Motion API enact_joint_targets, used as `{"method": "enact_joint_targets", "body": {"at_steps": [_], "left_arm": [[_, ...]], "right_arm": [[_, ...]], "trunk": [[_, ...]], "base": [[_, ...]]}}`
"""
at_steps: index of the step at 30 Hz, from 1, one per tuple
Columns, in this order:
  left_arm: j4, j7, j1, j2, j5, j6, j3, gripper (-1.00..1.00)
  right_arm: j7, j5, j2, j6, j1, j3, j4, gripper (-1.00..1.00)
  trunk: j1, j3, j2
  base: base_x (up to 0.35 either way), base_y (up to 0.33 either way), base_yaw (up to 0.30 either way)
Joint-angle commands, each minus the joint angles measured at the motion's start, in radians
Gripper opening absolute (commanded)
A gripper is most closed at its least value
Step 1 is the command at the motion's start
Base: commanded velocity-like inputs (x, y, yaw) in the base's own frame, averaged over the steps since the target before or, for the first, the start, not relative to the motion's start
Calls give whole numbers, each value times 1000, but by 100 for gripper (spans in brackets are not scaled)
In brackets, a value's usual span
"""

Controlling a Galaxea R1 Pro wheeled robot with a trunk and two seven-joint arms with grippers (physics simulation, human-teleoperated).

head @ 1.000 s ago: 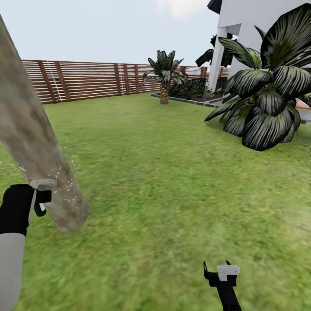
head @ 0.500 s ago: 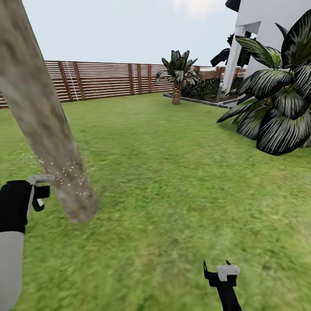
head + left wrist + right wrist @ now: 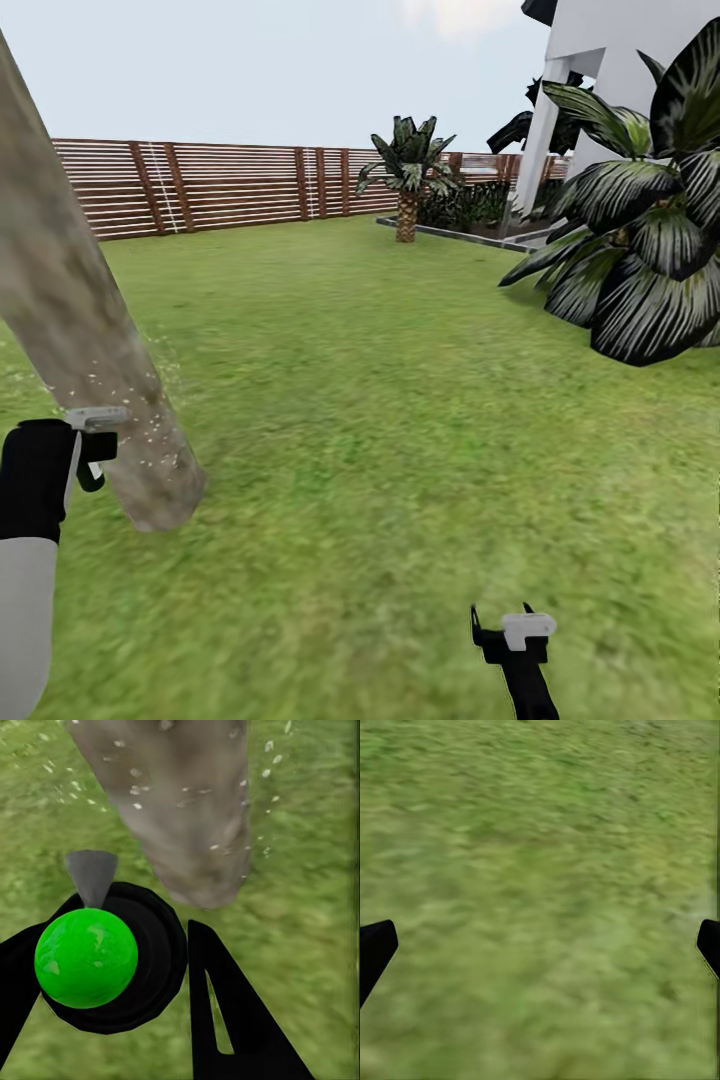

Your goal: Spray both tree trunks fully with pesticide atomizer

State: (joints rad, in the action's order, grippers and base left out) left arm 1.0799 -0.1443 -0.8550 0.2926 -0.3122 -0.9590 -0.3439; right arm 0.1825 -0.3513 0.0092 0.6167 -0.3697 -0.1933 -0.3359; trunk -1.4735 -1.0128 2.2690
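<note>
The garden's lawn (image 3: 400, 420) filled most of the head view, running back to the slatted fence (image 3: 230, 185) across the upper left of the frame, with a white building (image 3: 620, 60) at the upper right. A broad-leaved dark plant (image 3: 640, 260) crowded the right edge, and a short palm (image 3: 405, 175) stood at upper centre before the fence.

One tree trunk (image 3: 75, 330) slanted down the left side of the frame, its base meeting the grass at lower left. Pale specks of pesticide (image 3: 150, 430) dotted its lower bark and hung in the air just beside it; in the left wrist view the same speckling showed on the trunk (image 3: 184, 810).

The left gripper (image 3: 85, 455), at the lower left edge, was clamped on the pesticide atomizer (image 3: 90, 956), whose green ball and grey nozzle pointed at the trunk's base. The right gripper (image 3: 500, 625), at bottom centre, held nothing; its fingers (image 3: 375, 949) stood wide apart over bare grass.

The step in hand looked like spraying the first trunk, low down. Speckles covered only the bottom stretch, so the next move likely called for raising the nozzle along the bark, keeping it aimed close, before heading for the second tree.
</note>
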Motion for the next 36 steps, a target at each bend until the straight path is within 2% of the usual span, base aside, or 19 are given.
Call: {"method": "enact_joint_targets", "body": {"at_steps": [1, 8, 15, 23, 24, 25, 30, 34, 36], "left_arm": [[0, 0, 0, 0, -1, 0, 1, -100], [-13, -1, 9, 0, -3, 4, -2, -100], [-19, -6, 98, 0, 6, 14, -13, -100], [-111, -5, 106, 2, 3, 26, -23, -100], [-136, -4, 106, 2, 2, 59, -25, -100], [-185, -1, 106, 2, 2, 128, -28, -100], [-281, -3, 106, 1, 6, 189, -39, -100], [-379, -6, 106, 0, 7, 312, -38, -100], [-463, -6, 106, 0, 7, 400, -38, -100]], "right_arm": [[0, 0, 0, 0, 0, 0, 0, 100], [0, 0, 0, 0, 0, 0, 0, 100], [0, 0, 0, 0, 0, 0, 0, 100], [0, 0, 0, 0, 0, 0, 0, 100], [0, 0, 0, 0, 0, 0, 0, 100], [0, 0, 0, 0, 0, 0, 0, 100], [0, 0, 0, 0, 0, 0, 0, 100], [0, -1, 0, 0, 0, 0, 0, 100], [0, -1, 0, 0, 0, 0, 1, 100]], "trunk": [[0, 0, 0], [0, 0, 0], [0, 0, 0], [0, 0, 0], [0, 0, 0], [0, 0, 0], [0, 0, 0], [0, 0, 0], [0, 0, 0]], "base": [[113, -253, 0], [79, -264, 0], [-9, -270, 0], [-200, -212, 0], [-313, -41, 0], [-331, -11, 0], [-138, -2, 9], [-8, 0, 212], [-1, 0, 267]]}}
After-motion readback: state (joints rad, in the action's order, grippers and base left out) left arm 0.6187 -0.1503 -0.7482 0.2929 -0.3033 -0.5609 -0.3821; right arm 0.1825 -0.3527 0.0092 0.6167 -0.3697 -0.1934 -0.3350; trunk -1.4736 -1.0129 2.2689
